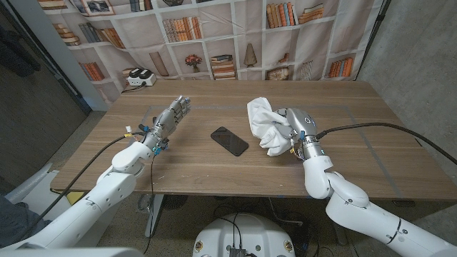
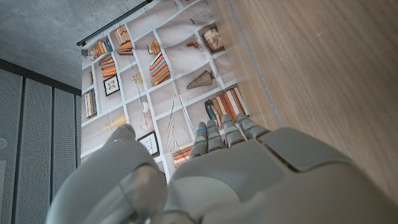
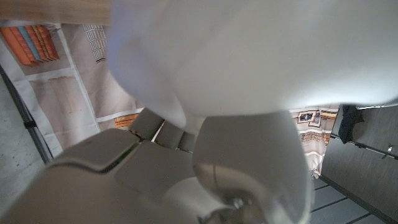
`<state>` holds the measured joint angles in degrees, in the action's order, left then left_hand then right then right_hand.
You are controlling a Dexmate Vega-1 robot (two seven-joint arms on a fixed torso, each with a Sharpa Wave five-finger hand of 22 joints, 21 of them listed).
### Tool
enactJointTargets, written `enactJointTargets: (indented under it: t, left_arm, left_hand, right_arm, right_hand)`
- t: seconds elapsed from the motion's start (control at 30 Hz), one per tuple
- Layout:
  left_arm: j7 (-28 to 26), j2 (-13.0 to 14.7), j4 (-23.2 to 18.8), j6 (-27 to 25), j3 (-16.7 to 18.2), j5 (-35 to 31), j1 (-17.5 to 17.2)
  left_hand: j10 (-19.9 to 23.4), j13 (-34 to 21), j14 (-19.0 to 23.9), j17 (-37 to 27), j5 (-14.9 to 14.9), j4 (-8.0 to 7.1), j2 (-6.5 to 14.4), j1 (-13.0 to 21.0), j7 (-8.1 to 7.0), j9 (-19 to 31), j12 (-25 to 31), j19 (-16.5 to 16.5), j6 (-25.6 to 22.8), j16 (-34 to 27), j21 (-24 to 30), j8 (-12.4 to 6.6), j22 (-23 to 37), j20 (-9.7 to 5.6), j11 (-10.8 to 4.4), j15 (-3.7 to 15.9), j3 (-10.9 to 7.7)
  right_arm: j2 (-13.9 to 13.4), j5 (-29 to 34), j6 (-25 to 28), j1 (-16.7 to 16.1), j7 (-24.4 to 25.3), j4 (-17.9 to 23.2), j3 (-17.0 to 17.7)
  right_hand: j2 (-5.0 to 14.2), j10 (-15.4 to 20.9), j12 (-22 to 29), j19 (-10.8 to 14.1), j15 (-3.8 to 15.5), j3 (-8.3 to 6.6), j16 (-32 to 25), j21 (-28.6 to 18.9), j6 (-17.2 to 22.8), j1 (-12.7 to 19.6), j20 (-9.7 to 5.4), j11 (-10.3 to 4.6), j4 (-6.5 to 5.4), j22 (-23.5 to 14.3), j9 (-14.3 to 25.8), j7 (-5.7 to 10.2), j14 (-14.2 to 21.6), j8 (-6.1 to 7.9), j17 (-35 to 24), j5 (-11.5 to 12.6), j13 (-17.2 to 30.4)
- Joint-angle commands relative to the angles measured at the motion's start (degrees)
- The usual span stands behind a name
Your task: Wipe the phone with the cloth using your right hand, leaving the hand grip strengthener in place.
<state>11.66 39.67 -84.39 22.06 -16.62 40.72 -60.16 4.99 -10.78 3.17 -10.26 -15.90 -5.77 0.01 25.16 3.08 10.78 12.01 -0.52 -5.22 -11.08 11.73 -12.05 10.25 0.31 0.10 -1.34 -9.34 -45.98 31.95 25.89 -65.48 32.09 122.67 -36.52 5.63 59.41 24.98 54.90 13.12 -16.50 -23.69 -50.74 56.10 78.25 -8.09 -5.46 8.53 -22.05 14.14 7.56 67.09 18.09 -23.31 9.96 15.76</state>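
A black phone (image 1: 229, 140) lies face up near the middle of the wooden table (image 1: 214, 178). Just to its right, my right hand (image 1: 291, 130) grips a crumpled white cloth (image 1: 264, 123), which bunches up over the fingers and hangs toward the tabletop. In the right wrist view the cloth (image 3: 249, 50) hangs close in front of that hand (image 3: 155, 168). My left hand (image 1: 171, 118) stays left of the phone with its fingers stretched out together and nothing in them. The left wrist view shows the same hand (image 2: 236, 180) against the bookshelf-print backdrop.
A white device (image 1: 139, 78) with dark tops stands at the table's far left corner. A bookshelf-print backdrop (image 1: 214, 36) hangs behind the table. Bare wood lies in front of the phone and on the table's right side.
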Motion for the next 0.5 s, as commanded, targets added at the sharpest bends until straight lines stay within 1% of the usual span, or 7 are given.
enactJointTargets:
  t: [0.03,0.3,0.5]
  left_arm:
    - [-0.7,0.5,-1.5,0.4,0.4,-0.4,-1.2]
    - [-1.2,1.0,-2.8,0.7,0.7,-0.5,-2.5]
    - [-1.6,1.2,-3.4,1.2,1.2,-0.3,-3.7]
  left_hand:
    - [0.3,-0.2,-0.1,-0.3,0.2,0.02,0.0,0.2,0.18,0.2,-0.1,0.3,-0.5,0.1,0.2,0.15,0.2,0.17,-0.05,-0.15,0.26]
    - [0.3,-0.2,0.0,-0.3,0.2,0.02,0.0,0.2,0.17,0.2,-0.1,0.4,-0.5,0.1,0.2,0.19,0.2,0.12,-0.01,-0.17,0.36]
    - [0.3,-0.2,0.0,-0.3,0.3,0.02,0.0,0.2,0.17,0.2,-0.1,0.4,-0.5,0.1,0.2,0.21,0.3,0.14,0.04,-0.2,0.41]
  right_arm:
    - [1.8,6.7,-5.2,1.8,-3.0,-1.9,-2.4]
    - [3.5,9.3,-9.0,4.2,-5.5,-4.4,-4.0]
    - [5.2,10.5,-11.1,6.1,-7.0,-6.7,-4.8]
  right_hand:
    - [1.03,4.5,0.0,0.5,-0.01,0.11,0.1,-1.1,0.2,0.3,-5.15,-4.47,-0.08,0.1,-0.1,0.2,1.5,0.08,-0.2,0.1,5.8]
    - [0.86,4.9,-0.6,1.0,-0.01,0.17,-0.1,-1.8,0.7,0.2,-5.14,-4.6,0.0,0.2,-0.2,0.32,2.4,0.13,-0.4,0.1,5.0]
    - [0.38,5.4,-1.1,1.1,-0.04,0.38,-0.1,-2.2,1.4,-0.2,-5.11,-4.59,-0.02,0.3,-0.4,0.88,2.9,0.28,-0.5,0.1,4.2]
